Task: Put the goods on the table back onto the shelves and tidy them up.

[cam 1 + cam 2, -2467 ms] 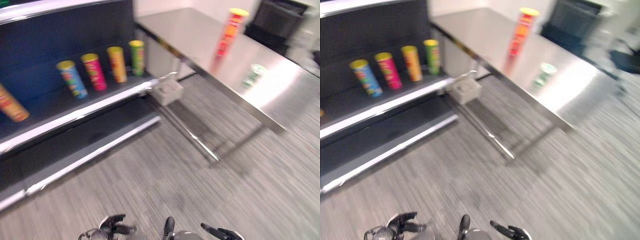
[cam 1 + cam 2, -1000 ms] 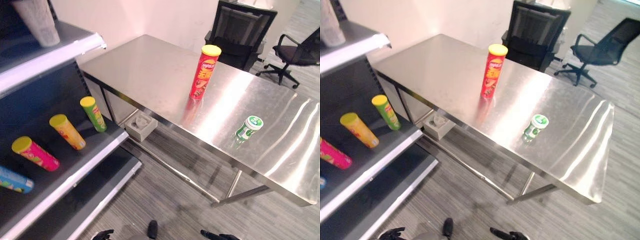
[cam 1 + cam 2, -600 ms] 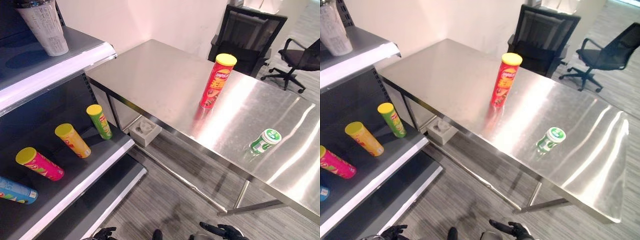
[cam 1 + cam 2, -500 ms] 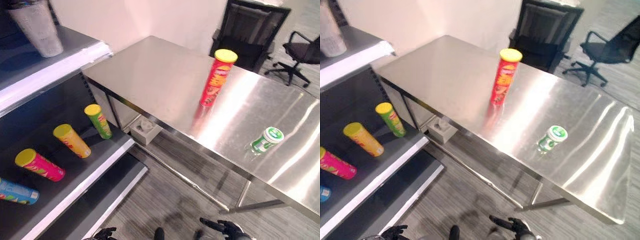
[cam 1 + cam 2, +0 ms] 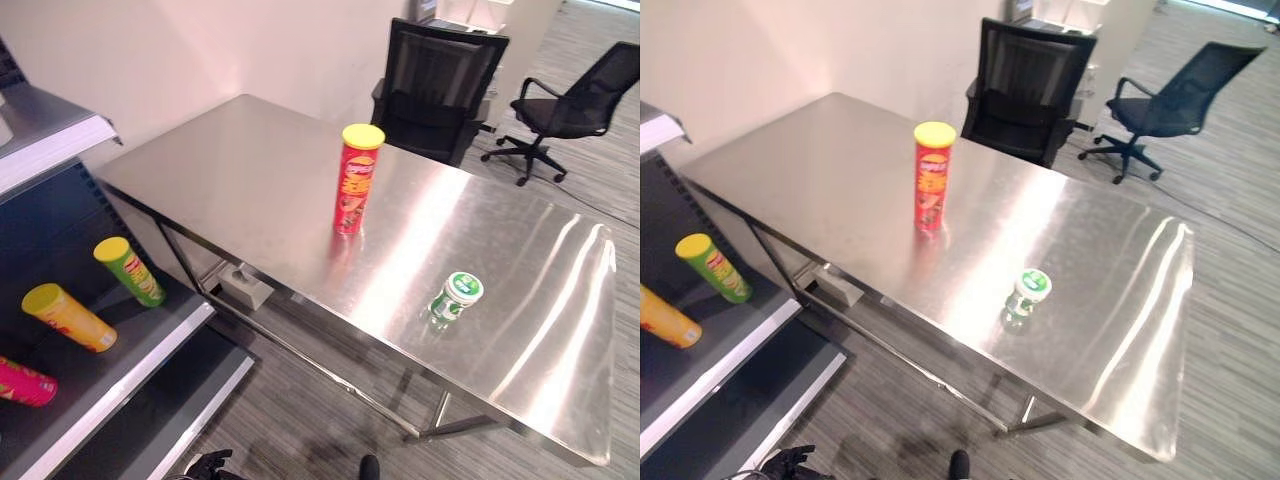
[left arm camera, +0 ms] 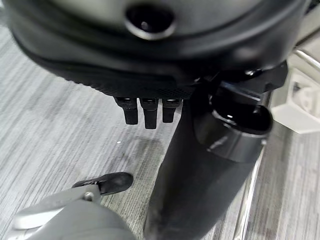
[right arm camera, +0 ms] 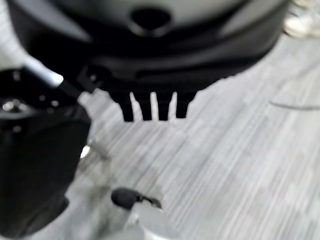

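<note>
The left hand (image 5: 207,465) hangs low, well below the front edge of the desk (image 5: 300,300) and over the floor. Its fingers (image 6: 145,111) are loosely spread and hold nothing. In the left wrist view they point straight down in a short row. The right hand (image 7: 150,65) also hangs low over the floor. Its fingers (image 7: 146,109) point down in a straight row with nothing in them.

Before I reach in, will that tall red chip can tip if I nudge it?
Probably: the red chip can stands upright, tall and narrow on the smooth steel table. Once down, its round body would likely roll. Probably light for its size.
</note>
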Robot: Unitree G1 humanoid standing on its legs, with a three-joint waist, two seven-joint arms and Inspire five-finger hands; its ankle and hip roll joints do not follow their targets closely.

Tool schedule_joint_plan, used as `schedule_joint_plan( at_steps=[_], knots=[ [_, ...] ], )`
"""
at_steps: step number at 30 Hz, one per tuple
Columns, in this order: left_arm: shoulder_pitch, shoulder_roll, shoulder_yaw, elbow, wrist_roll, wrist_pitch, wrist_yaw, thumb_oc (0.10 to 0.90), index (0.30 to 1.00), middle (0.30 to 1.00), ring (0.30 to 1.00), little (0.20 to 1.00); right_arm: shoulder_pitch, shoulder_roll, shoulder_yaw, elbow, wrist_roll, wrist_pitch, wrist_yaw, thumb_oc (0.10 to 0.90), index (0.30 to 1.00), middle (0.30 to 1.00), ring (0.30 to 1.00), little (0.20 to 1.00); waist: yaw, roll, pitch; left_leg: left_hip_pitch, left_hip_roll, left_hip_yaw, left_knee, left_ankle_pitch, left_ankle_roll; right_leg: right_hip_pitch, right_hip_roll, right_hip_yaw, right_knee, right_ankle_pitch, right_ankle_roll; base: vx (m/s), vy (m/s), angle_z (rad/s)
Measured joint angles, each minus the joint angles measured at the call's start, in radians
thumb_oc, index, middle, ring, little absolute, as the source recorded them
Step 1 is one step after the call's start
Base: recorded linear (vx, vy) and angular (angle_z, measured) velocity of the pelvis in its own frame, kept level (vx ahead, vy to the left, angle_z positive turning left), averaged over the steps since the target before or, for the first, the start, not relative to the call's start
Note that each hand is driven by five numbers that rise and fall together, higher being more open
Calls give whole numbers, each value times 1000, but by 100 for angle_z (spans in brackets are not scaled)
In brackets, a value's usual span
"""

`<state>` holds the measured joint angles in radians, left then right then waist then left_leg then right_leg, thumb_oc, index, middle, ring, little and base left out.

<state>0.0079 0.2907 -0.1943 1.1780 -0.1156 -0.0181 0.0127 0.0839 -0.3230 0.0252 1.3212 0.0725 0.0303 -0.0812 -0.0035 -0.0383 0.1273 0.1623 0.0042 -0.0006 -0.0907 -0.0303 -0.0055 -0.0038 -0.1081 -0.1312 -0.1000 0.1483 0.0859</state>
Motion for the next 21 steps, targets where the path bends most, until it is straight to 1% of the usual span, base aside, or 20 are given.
schedule_joint_plan(
  at_steps=[1,2,5,6,7,8,10,11,12,13,14,15,16,17,21],
  knots=[
    [0,0,0,-1,0,0,0,800,900,900,900,900,7,-9,-25,12,6,1,0,800,900,900,900,900,-12,0,0,0,0,4,0,0,0,0,0,0,0,-2,2,24,36,-23],
    [0,0,0,-1,0,-1,0,800,900,900,900,900,17,-18,-53,20,15,2,-1,800,900,900,900,900,-15,0,0,2,0,9,0,1,-1,-1,0,3,0,-2,2,11,30,-13],
    [9,3,0,-9,0,-1,-2,800,900,900,900,900,45,-75,-176,55,50,5,-4,800,900,900,900,900,-27,-2,-4,5,-2,27,0,0,-1,-9,1,16,0,2,0,12,37,-19],
    [17,5,0,-14,0,-1,-3,800,900,900,900,900,60,-110,-227,62,67,5,-6,800,900,900,900,900,-34,-4,-2,8,-2,35,0,0,-1,-9,1,24,-1,3,1,18,38,-18],
    [25,10,0,-19,1,-1,-4,800,900,900,900,900,74,-151,-306,77,82,1,-12,800,900,900,900,900,-40,-3,-5,11,-3,44,-1,0,0,-10,1,27,-1,4,1,34,45,-23],
    [28,19,0,-20,1,-2,-4,800,900,900,900,900,99,-222,-402,87,113,2,-21,800,900,900,900,900,-46,-1,-6,15,-3,50,-2,-1,1,-9,1,27,-1,4,1,32,40,-17],
    [33,34,3,-30,1,-6,-5,800,900,900,900,900,134,-301,-494,78,140,9,-44,800,900,900,900,900,-60,-2,-8,17,-2,52,-4,-1,0,-9,3,29,-1,4,1,12,38,-8],
    [43,40,3,-46,1,-6,-4,800,900,900,900,900,144,-337,-535,46,153,13,-67,800,900,900,900,900,-68,-1,-10,18,-2,54,-5,-1,1,-9,2,30,-1,5,2,-4,33,-17],
    [51,44,3,-62,1,-8,-4,800,900,900,900,900,168,-365,-572,-33,167,14,-91,800,900,900,900,900,-71,0,-10,19,-2,64,-5,-1,1,-11,2,32,-1,8,6,-5,34,-24],
    [51,43,5,-63,1,-11,-2,800,900,900,900,900,198,-374,-599,-134,171,20,-116,800,900,900,900,900,-75,1,-10,16,-2,72,-5,-2,1,-12,3,37,-1,11,11,-2,36,-30],
    [55,39,11,-63,1,-11,-1,800,900,900,900,900,225,-379,-617,-270,171,19,-142,800,900,900,900,900,-90,2,-11,21,-3,79,-5,-3,1,-12,4,48,-1,11,13,-8,32,-31],
    [58,31,11,-63,6,-10,-1,800,900,900,900,900,244,-384,-634,-449,170,17,-163,800,900,900,900,900,-107,5,-12,26,-2,94,-6,-4,2,-13,5,55,-1,13,15,-12,26,-34],
    [59,21,11,-62,20,-10,-3,800,900,900,900,900,233,-396,-636,-567,169,-9,-173,800,900,900,900,900,-119,7,-13,28,-1,104,-6,-7,3,-14,4,54,-1,13,16,-10,19,-27],
    [47,11,11,-62,33,-11,-3,800,900,900,900,900,224,-415,-629,-624,169,-31,-180,800,900,900,900,900,-120,7,-14,28,-2,105,-6,-8,5,-14,4,53,-1,13,17,-10,12,-12],
    [44,-23,9,-84,43,-21,-21,800,900,900,900,900,214,-490,-595,-893,166,-40,-179,800,900,900,900,900,-116,18,-20,25,-1,103,-6,-7,4,-17,4,52,-1,14,18,0,0,0]
  ],
)
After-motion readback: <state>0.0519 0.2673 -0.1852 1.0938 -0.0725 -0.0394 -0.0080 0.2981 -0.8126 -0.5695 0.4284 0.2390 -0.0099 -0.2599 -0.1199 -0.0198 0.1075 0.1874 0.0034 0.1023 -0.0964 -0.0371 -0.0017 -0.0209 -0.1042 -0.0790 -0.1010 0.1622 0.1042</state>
